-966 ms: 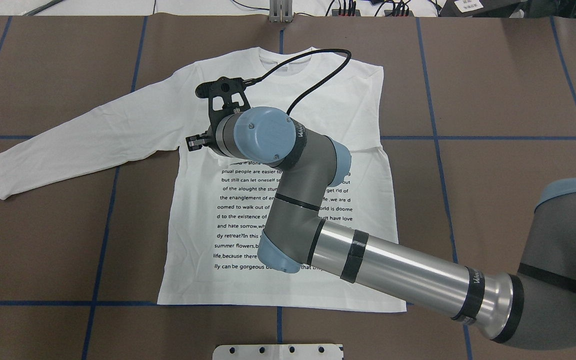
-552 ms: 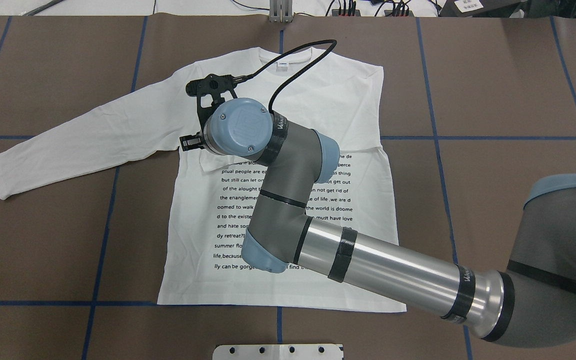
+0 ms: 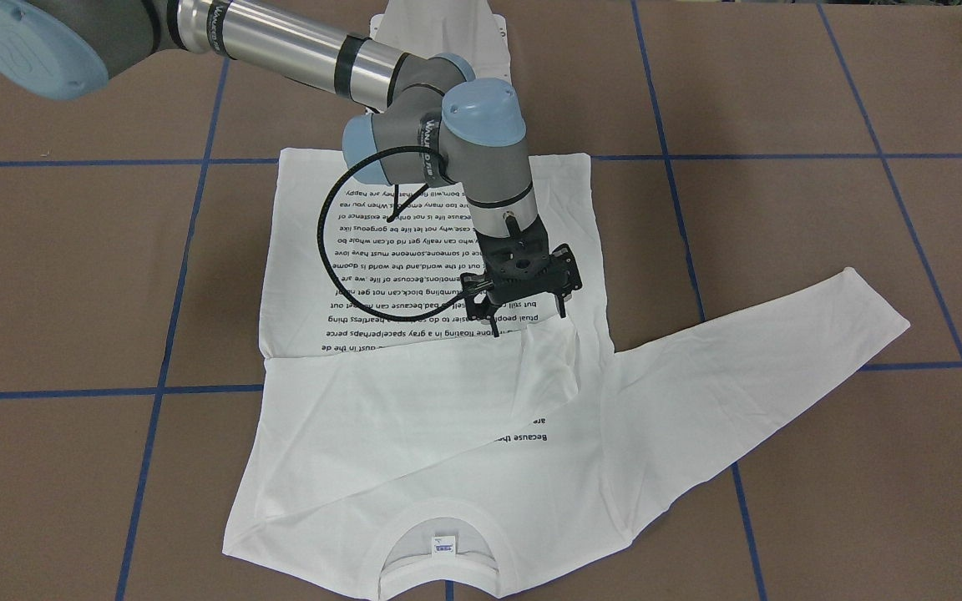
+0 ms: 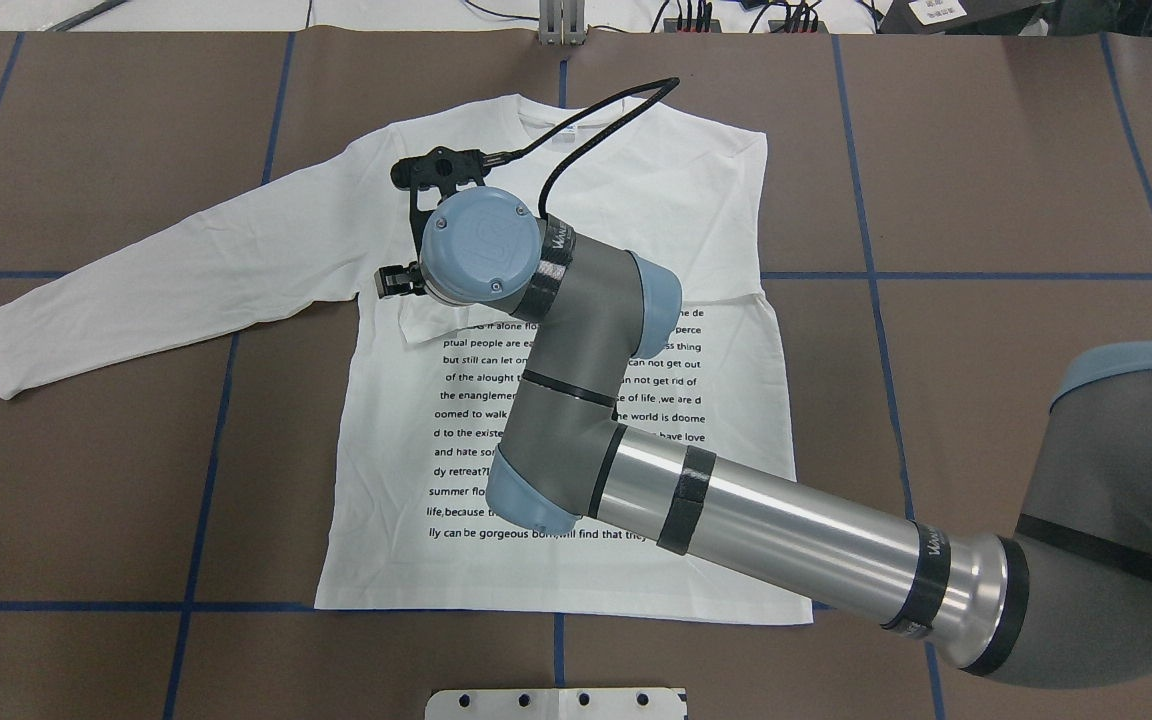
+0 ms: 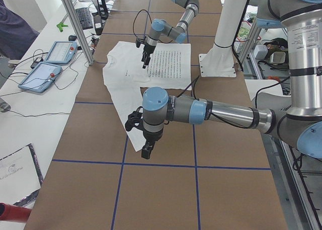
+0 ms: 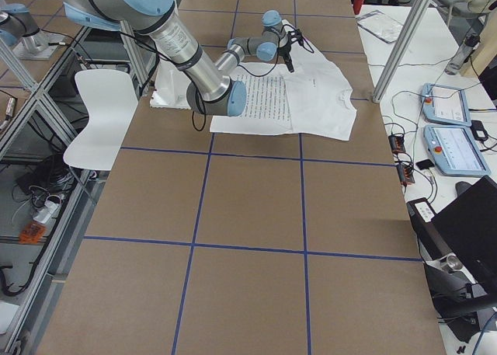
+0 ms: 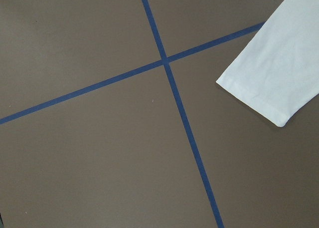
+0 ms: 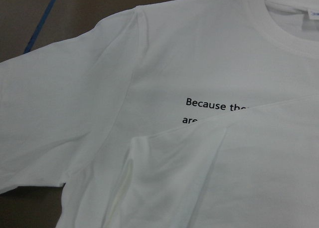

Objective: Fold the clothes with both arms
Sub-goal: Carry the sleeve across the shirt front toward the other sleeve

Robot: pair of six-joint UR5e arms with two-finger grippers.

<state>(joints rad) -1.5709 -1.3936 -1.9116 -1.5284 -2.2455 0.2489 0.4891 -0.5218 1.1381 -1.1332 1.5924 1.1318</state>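
Observation:
The white long-sleeved T-shirt (image 4: 696, 200) lies flat, text side up, collar at the far edge. One sleeve (image 3: 381, 392) is folded across the chest, covering the top lines of text. The other sleeve (image 4: 166, 280) stretches out to the overhead view's left, and its cuff (image 7: 271, 83) shows in the left wrist view. My right gripper (image 3: 529, 315) hovers open just above the folded sleeve's end near the armpit. One of its fingers (image 4: 394, 284) peeks out from under the wrist. My left gripper (image 5: 146, 148) hangs over bare table beyond the outstretched cuff. It is open.
Blue tape lines (image 4: 216, 420) grid the brown table cover. A white pedestal plate (image 4: 556, 703) sits at the robot's edge. A black cable loop (image 3: 339, 250) swings off the right wrist above the shirt. Tablets (image 5: 45, 69) and metal posts stand along the far side.
My right wrist moved left across the chest and a little toward the collar, then eased back slightly. The folded sleeve's end now lies further left.

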